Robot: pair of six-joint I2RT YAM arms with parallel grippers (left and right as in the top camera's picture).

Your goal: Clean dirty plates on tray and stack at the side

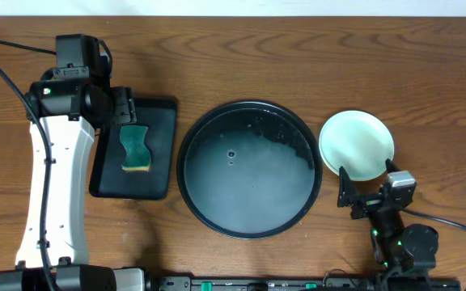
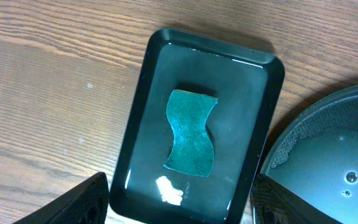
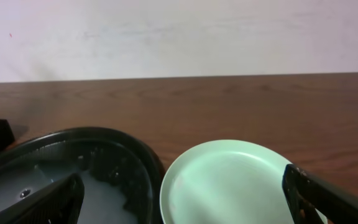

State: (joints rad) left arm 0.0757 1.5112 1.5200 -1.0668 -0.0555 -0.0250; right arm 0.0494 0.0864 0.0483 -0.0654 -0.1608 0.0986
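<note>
The large round black tray (image 1: 241, 198) sits mid-table and holds soapy water and foam, with no plate on it. A pale mint-green plate (image 1: 356, 142) lies on the table just right of it. I cannot tell whether other plates lie under it, and no yellow plate shows. My right gripper (image 1: 365, 184) is open and empty at the plate's near edge. In the right wrist view its fingers (image 3: 188, 205) frame the plate (image 3: 229, 177) and the tray's rim (image 3: 135, 155). My left gripper (image 1: 124, 107) is open and empty above the rectangular tray.
A smaller rectangular black tray (image 1: 162, 121) at the left holds a green sponge (image 1: 136, 148). In the left wrist view the sponge (image 2: 190, 138) lies in that wet tray (image 2: 269, 68), between my open fingers (image 2: 179, 208), with the round tray (image 2: 334, 155) at the right.
</note>
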